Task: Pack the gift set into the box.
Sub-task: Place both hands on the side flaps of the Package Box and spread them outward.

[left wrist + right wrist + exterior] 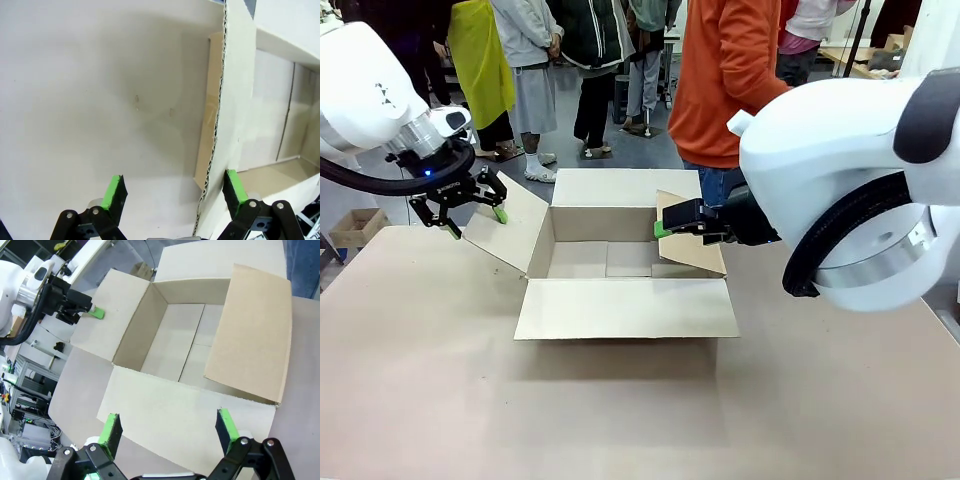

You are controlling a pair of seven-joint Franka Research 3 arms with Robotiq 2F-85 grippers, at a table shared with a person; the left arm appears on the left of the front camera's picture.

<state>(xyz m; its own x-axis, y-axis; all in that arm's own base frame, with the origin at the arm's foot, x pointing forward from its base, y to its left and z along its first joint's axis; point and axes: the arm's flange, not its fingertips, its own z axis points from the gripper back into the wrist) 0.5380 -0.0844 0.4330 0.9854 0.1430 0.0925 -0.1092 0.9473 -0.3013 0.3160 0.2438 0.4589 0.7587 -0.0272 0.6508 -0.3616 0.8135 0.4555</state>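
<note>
Two grippers spread wide at the box (pixel 625 310), open at centre of table (pixel 440 380): left gripper (pixel 475 218) straddles left flap (pixel 510 235) edge, right gripper (pixel 665 228) by right flap (pixel 698 252).

the box (pixel 625 305) is plain light brown cardboard, paler inside, with a fine wavy corrugated pattern in dark and light along its cut flap edge. the table (pixel 620 420) is flat pinkish beige. the left arm (pixel 365 90) and right arm (pixel 840 170) are white with black trim, and a small blue light (pixel 427 173) glows on the left one. the left gripper (pixel 476 221) and right gripper (pixel 665 228) are black with bright green pads (pixel 235 186). the person (pixel 725 70) wears an orange top and blue jeans (pixel 720 183). farther back are a yellow garment (pixel 480 55) and a small brown carton (pixel 358 226).
</note>
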